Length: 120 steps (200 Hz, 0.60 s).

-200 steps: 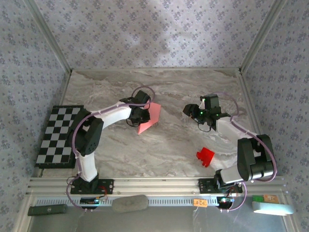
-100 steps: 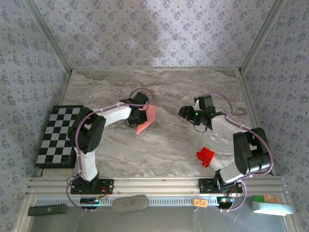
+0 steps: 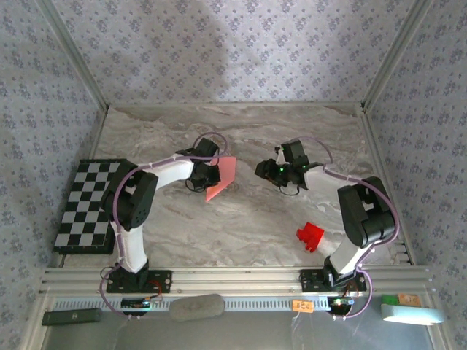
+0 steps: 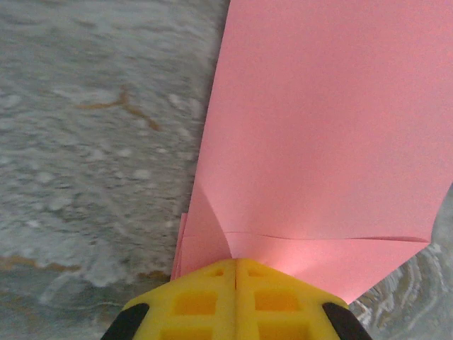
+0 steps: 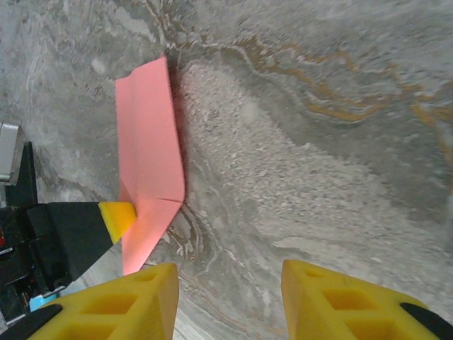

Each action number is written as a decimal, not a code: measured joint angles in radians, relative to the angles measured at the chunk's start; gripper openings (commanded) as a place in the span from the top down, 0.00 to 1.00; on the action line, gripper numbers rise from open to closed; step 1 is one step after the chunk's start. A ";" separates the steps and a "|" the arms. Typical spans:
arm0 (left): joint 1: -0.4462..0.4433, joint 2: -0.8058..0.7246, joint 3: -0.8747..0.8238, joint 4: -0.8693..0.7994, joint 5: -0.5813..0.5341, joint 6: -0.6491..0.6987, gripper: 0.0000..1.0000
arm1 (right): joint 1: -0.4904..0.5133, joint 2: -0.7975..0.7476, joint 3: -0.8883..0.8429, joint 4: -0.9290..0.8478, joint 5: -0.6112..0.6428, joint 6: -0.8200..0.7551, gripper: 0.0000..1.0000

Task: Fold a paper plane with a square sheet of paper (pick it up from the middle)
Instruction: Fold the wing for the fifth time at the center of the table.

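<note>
The salmon-pink sheet of paper [image 3: 222, 175] is folded into a narrow shape with a pointed end and hangs just above the marble table. My left gripper [image 3: 209, 176] is shut on it near a crease; in the left wrist view the yellow fingers [image 4: 212, 301] meet on the paper [image 4: 318, 127], which fans out ahead of them. My right gripper [image 3: 261, 170] stands to the right of the paper, open and holding nothing. The right wrist view has its gripper [image 5: 230, 273] short of the paper [image 5: 148, 149], with the left gripper's fingertip [image 5: 117, 216] pinching the paper's edge.
A small red block [image 3: 310, 236] lies on the table at the front right. A black-and-white chequered board [image 3: 87, 204] lies at the left edge. Patterned walls close the table on three sides. Bare marble [image 3: 241, 226] stretches between the arms.
My right gripper has moved left towards the paper and its jaws have narrowed somewhat. The left gripper, still shut on the paper, has shifted slightly left and back.
</note>
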 measured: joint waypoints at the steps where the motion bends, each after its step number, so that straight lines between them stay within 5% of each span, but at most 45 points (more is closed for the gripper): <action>1: -0.001 0.000 0.000 0.001 0.002 0.003 1.00 | 0.001 0.001 0.001 0.000 0.000 -0.001 0.60; 120: -0.101 0.000 -0.010 0.052 0.129 0.127 0.94 | 0.092 0.221 0.149 -0.008 -0.051 0.008 0.78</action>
